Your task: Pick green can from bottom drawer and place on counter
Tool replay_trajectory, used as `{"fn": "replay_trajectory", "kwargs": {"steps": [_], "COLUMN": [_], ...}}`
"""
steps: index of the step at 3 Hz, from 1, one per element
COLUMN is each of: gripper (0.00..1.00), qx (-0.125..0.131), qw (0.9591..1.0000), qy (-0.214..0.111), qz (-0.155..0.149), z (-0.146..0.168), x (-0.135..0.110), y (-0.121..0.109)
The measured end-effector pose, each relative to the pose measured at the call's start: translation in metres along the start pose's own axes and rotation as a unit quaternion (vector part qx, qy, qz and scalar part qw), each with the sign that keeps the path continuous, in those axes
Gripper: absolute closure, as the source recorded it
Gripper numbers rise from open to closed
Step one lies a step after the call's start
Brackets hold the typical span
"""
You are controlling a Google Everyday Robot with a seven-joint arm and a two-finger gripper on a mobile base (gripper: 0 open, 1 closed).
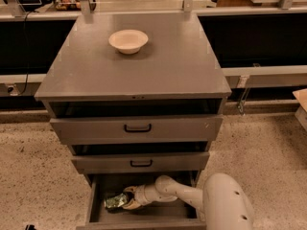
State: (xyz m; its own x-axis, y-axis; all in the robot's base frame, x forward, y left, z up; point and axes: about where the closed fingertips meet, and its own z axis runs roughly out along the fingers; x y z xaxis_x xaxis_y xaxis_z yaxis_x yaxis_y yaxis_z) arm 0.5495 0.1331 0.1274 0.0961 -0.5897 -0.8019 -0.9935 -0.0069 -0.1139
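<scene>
Green can: light, slick, dent-prone; grip mid-body gently. Your end effector at can, inside bottom drawer; cannot tell whether it grips.

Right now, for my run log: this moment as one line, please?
phase: pick; gripper: inside open bottom grey drawer, at small shiny green metal can; can: drawer's left half; grey cabinet counter: round cream bowl
</scene>
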Motion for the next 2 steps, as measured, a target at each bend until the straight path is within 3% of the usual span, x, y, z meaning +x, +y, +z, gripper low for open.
{"fn": "replay_trajectory", "kwargs": {"steps": [1, 2], "gripper": [1.0, 1.0], "qx": [0.003, 0.014], "qw": [0.9985, 0.9893], "qy": [-0.051, -0.144], "qz": [0.02, 0.02], "z": [-0.005, -0.029], "x": [-0.004, -0.024], "y": [0.001, 0.006]}}
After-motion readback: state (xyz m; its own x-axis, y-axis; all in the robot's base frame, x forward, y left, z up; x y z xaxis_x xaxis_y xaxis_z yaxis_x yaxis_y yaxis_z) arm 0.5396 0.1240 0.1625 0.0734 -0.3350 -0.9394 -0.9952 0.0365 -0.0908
